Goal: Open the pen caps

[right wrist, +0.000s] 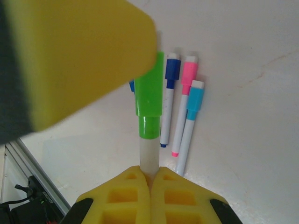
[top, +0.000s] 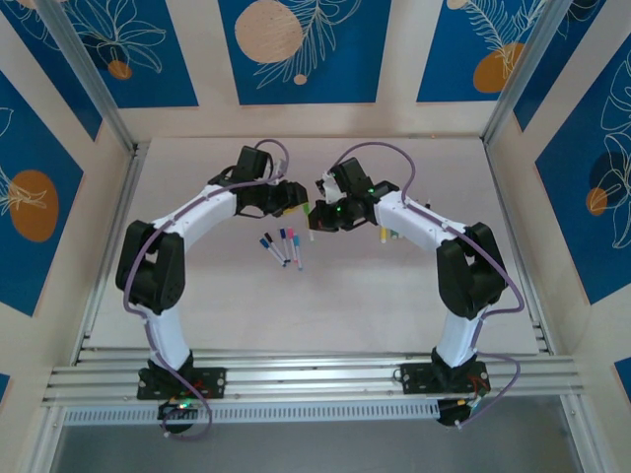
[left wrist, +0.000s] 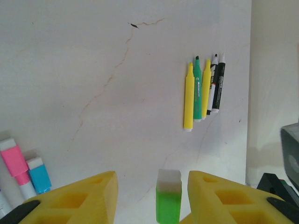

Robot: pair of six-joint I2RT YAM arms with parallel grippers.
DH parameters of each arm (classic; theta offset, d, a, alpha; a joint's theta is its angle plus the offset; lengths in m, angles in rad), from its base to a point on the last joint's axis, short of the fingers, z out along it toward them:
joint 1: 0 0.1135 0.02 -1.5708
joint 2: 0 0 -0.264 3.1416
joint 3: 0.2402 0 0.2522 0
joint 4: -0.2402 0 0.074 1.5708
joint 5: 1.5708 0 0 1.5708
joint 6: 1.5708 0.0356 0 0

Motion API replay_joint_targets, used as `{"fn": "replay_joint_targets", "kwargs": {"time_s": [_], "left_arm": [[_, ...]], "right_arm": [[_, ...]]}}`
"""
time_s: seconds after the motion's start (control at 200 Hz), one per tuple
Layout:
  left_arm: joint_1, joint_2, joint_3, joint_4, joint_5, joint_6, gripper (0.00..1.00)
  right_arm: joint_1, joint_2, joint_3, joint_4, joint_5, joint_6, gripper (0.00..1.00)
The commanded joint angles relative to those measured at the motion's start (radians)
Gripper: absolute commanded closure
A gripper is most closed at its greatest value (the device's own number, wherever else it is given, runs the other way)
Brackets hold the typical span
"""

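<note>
Clamping the pale barrel end of a green marker pen, the right gripper has its yellow fingers pressed almost together around it. The pen's wider green plastic cap points away from that wrist, and its far end is hidden behind a blurred yellow finger of the left gripper. In the left wrist view those fingers stand apart, with a green, white-ended piece between them and table showing on both sides of it. In the top view both grippers meet above the middle of the white table. Beneath the held pen lie several thin white-barrelled pens, side by side, capped blue, pink and cyan. Well apart lies a tight row of longer yellow, green and black pens.
</note>
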Motion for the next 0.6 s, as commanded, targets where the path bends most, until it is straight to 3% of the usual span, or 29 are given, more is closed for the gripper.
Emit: {"fn": "replay_joint_targets", "kwargs": {"time_s": [0.0, 0.125, 0.22, 0.42, 0.51, 0.595], "left_arm": [[-0.020, 0.024, 0.033, 0.005, 0.028, -0.013, 0.57], [-0.024, 0.034, 0.037, 0.006, 0.031, -0.017, 0.60], [-0.024, 0.034, 0.036, 0.002, 0.022, -0.017, 0.69], [-0.024, 0.036, 0.036, 0.007, 0.021, -0.022, 1.00], [-0.024, 0.037, 0.030, 0.018, 0.020, -0.030, 1.00], [-0.024, 0.036, 0.024, 0.030, 0.022, -0.039, 1.00]], "right_arm": [[0.011, 0.009, 0.050, -0.024, -0.025, -0.023, 1.00], [0.016, 0.019, 0.076, -0.033, -0.024, -0.024, 1.00], [0.019, 0.030, 0.090, -0.043, -0.027, -0.027, 1.00], [0.019, 0.031, 0.078, -0.046, -0.015, -0.017, 1.00], [0.016, 0.028, 0.074, -0.052, -0.008, -0.011, 1.00], [0.017, 0.028, 0.068, -0.058, 0.003, -0.009, 0.83]]}}
